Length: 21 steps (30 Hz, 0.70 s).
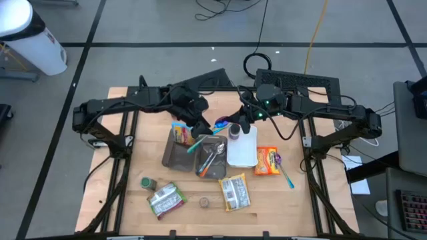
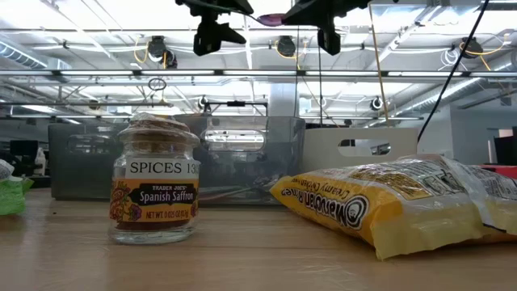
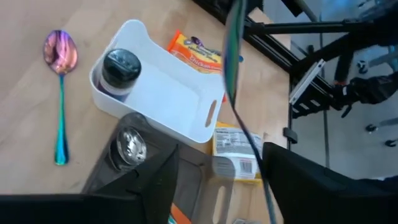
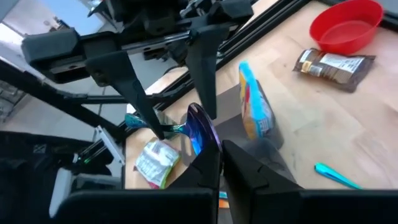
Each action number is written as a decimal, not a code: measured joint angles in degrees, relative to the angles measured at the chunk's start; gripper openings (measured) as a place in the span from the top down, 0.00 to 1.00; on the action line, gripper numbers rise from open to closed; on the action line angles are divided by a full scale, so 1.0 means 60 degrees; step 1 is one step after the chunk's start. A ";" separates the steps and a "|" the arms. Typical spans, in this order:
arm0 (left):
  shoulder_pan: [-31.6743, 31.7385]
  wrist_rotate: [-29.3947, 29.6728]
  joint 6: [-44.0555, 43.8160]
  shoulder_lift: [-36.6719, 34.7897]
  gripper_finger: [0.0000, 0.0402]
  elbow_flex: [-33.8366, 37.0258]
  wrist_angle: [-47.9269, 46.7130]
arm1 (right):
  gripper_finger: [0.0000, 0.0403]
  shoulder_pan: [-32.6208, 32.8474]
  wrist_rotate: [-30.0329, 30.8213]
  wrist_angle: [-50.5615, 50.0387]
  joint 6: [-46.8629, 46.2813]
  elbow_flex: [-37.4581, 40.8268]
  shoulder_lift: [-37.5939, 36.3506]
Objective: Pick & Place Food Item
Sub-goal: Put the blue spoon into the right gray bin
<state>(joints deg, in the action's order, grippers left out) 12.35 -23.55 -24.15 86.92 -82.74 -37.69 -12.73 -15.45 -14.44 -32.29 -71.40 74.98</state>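
Note:
An iridescent purple spoon with a teal handle [image 4: 200,132] is held in the air between my two grippers; it also shows in the low view [image 2: 271,18]. My right gripper [image 4: 222,167] is shut on it, above the white bin [image 1: 241,152]. My left gripper [image 3: 221,186] is open over the grey tray [image 1: 175,159]. Its fingers stand on either side of the spoon's handle [image 3: 239,106]; I cannot tell whether they touch it. Food packets lie on the table: a yellow macaroni bag [image 1: 267,161], a second packet [image 1: 235,192] and a green bag [image 1: 166,199]. My right gripper pinches the spoon at its bowl end [image 4: 205,146] between its two fingers. The spoon is lifted clear of the table. Its handle [image 4: 140,122] points away from the fingers toward my left gripper.
The white bin holds a black-lidded jar [image 3: 121,65]. A second iridescent spoon [image 3: 60,93] lies beside the bin. The grey tray holds spoons [image 1: 212,157] and a colourful packet [image 1: 179,133]. A saffron jar [image 2: 153,190], a green-lidded jar [image 1: 148,182] and a teal spoon [image 1: 287,177] lie near the front.

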 joint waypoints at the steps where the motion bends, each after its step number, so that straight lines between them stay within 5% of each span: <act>1: -0.0058 0.0048 -0.0172 -0.0001 0.46 -0.0003 -0.0004 | 1.00 0.0000 -0.0101 0.0000 0.0003 0.0000 0.0000; 14: -0.0606 0.0204 -0.1112 -0.0001 0.94 -0.0015 -0.0132 | 1.00 -0.0069 -0.0208 -0.0098 0.0482 0.0004 -0.0044; 21: -0.0878 0.0297 -0.1423 -0.0001 0.98 -0.0015 -0.0549 | 1.00 -0.0057 -0.0247 -0.0095 0.0556 0.0004 -0.0044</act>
<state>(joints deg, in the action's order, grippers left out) 7.09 -21.77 -32.68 86.91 -82.83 -40.99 -13.07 -16.93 -15.00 -28.95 -71.37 74.72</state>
